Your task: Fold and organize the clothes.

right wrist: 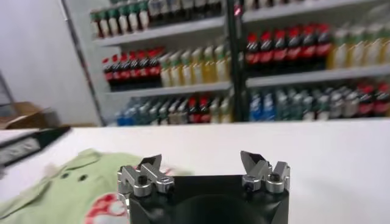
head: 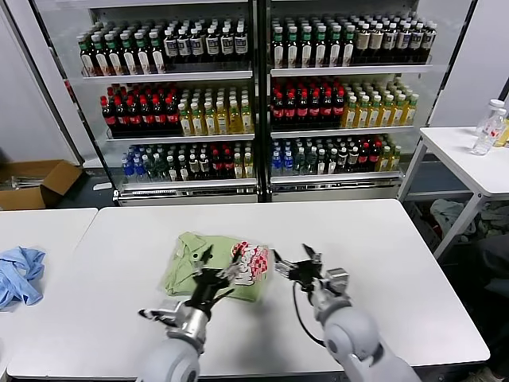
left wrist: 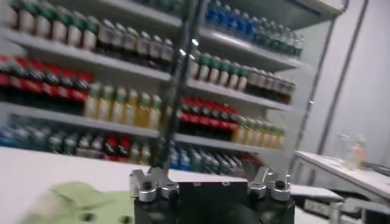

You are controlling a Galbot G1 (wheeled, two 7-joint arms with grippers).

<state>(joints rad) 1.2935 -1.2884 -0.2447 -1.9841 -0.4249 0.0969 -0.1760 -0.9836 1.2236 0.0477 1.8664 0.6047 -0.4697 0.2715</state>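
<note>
The light green polo shirt [head: 199, 263] lies folded in a compact bundle on the white table [head: 382, 239], near the front middle. Its red-and-white graphic [head: 254, 259] faces up at the bundle's right end. My left gripper [head: 216, 269] is open and hovers over the shirt's front part. My right gripper [head: 296, 264] is open just right of the graphic, above bare table. The left wrist view shows the left gripper [left wrist: 207, 176] with jaws wide apart and the shirt [left wrist: 73, 204] below. The right wrist view shows the right gripper [right wrist: 200, 161] open, with the shirt [right wrist: 67, 189] off to one side.
A light blue garment [head: 20, 274] lies on a second white table at the left. A cardboard box [head: 36, 183] sits on the floor behind it. A drinks fridge [head: 254, 95] stands behind the table. A side table [head: 469, 155] with a bottle [head: 487, 127] is at the right.
</note>
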